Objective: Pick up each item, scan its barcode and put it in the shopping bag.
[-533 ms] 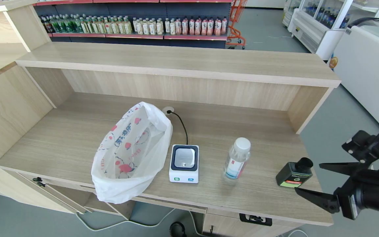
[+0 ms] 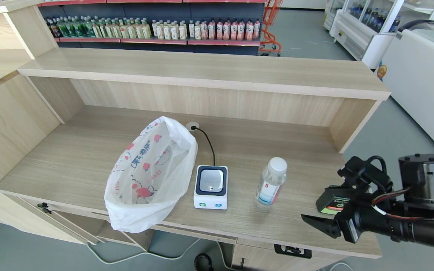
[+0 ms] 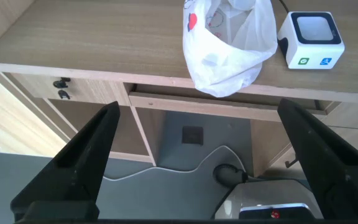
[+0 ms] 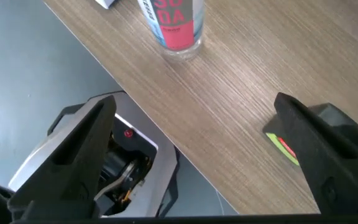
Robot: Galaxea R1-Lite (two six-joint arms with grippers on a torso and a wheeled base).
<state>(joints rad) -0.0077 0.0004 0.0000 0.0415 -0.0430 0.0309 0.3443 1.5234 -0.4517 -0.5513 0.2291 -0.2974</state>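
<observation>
Right pincer (image 4: pixel 193 106), spread wide, half hides the dark box (image 2: pixel 325 204); left pincer (image 3: pixel 199 106) gapes too.

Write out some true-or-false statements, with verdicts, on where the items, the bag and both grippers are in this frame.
1. The water bottle stands upright on the counter, to the right of the scanner. True.
2. The right gripper is shut on the water bottle. False: it is open and holds nothing, close to the small dark item.
3. The shopping bag sits to the left of the scanner. True.
4. The small dark item lies inside the shopping bag. False: it sits on the counter near its right end.
5. The left gripper is open. True.
</observation>
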